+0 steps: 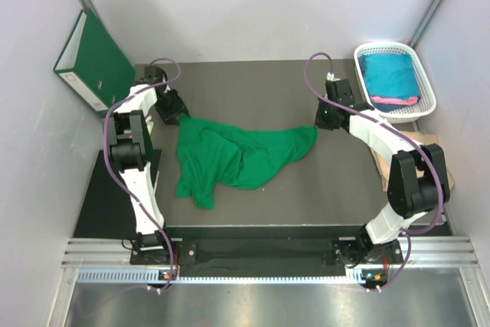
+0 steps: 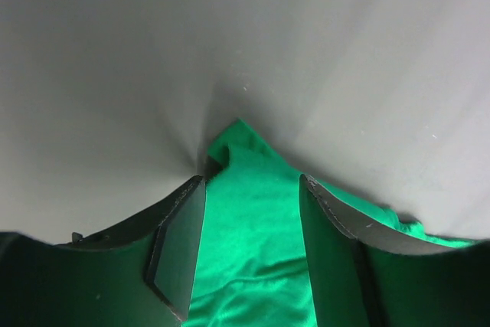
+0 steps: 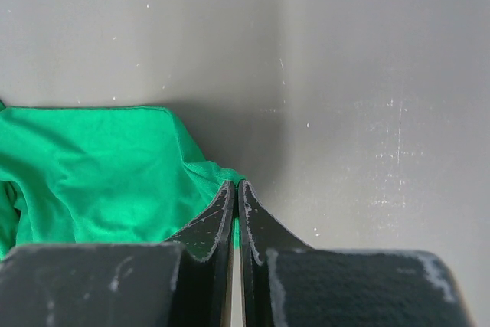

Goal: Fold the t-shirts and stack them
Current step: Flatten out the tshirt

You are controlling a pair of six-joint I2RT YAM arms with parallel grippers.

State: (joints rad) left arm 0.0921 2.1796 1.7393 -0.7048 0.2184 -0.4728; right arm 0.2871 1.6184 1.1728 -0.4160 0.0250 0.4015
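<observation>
A bright green t-shirt (image 1: 237,155) lies crumpled on the dark table, spread between the two arms. My left gripper (image 1: 178,115) is at the shirt's far left corner. In the left wrist view its jaws (image 2: 253,180) stand wide apart with green cloth (image 2: 249,258) lying between them, not pinched. My right gripper (image 1: 318,125) is at the shirt's right tip. In the right wrist view its jaws (image 3: 236,184) are closed on a corner of the green cloth (image 3: 92,166). A teal shirt (image 1: 389,73) and a pink one (image 1: 394,100) lie in the basket.
A white plastic basket (image 1: 426,86) stands at the back right. A dark green binder (image 1: 96,59) leans against the left wall. A brown flat piece (image 1: 419,143) lies under the right arm. Grey walls close in the table on three sides.
</observation>
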